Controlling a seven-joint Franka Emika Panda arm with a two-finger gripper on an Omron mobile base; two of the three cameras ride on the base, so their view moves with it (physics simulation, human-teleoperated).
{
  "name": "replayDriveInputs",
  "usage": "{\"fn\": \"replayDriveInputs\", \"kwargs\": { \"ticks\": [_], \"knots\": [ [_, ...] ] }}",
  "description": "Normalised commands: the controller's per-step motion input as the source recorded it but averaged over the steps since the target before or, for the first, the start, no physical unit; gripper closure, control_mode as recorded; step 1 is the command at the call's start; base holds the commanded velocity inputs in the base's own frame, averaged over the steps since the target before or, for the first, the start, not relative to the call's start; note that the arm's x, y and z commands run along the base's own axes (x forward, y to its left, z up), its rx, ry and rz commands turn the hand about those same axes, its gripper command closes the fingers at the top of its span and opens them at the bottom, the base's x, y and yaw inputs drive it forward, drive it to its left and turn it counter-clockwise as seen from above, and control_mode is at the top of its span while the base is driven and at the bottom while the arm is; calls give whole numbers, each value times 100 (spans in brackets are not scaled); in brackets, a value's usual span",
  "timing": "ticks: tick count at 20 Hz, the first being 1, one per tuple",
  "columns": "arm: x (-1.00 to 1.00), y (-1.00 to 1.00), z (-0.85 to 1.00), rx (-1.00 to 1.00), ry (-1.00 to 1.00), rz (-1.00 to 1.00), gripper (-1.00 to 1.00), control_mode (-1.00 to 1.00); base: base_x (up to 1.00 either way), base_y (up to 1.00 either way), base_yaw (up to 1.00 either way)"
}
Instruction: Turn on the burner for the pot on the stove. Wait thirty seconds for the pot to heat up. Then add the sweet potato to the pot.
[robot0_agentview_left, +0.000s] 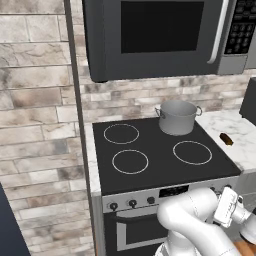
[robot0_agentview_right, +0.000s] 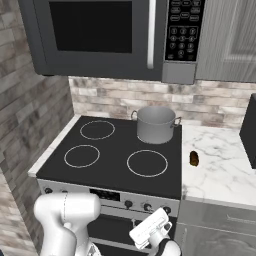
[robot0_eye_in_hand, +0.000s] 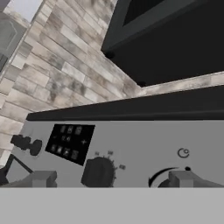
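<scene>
The grey pot (robot0_agentview_left: 177, 117) (robot0_agentview_right: 156, 124) stands upright on the back right ring of the stove (robot0_agentview_left: 160, 165) (robot0_agentview_right: 115, 150), whose top is black glass. The small brown sweet potato (robot0_agentview_left: 226, 139) (robot0_agentview_right: 194, 158) lies on the marble counter just right of the stove. My gripper (robot0_eye_in_hand: 113, 179) is low in front of the steel control panel, at its right end. It is open, with its fingers wide apart on either side of a black knob (robot0_eye_in_hand: 98, 172) and not touching it. The white hand (robot0_agentview_left: 226, 205) (robot0_agentview_right: 151, 228) sits just below the right-hand knobs (robot0_agentview_right: 138, 205).
A dark microwave (robot0_agentview_left: 160, 30) (robot0_agentview_right: 100, 35) hangs over the stove. The marble counter (robot0_agentview_left: 239, 125) (robot0_agentview_right: 220, 165) runs to the right, with a dark appliance (robot0_agentview_left: 249, 102) (robot0_agentview_right: 250, 130) at its edge. A brick wall (robot0_agentview_left: 35, 125) closes the left side. Another knob (robot0_eye_in_hand: 26, 143) sits left of the panel display.
</scene>
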Motion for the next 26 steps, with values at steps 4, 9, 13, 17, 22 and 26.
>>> {"fn": "replayDriveInputs", "kwargs": {
  "ticks": [4,9,13,17,22,26],
  "knots": [
    [0,0,100,2,-6,-15,-100,-100,0,0,0],
    [0,0,100,1,-15,-14,-100,-100,0,0,0],
    [0,0,100,3,-12,-7,-100,-100,0,0,0],
    [0,0,100,0,-13,-5,-100,-100,0,0,0],
    [0,0,70,3,-4,0,-100,-100,0,0,0],
    [-9,0,0,0,-1,0,-100,-100,0,0,0]
  ]
}}
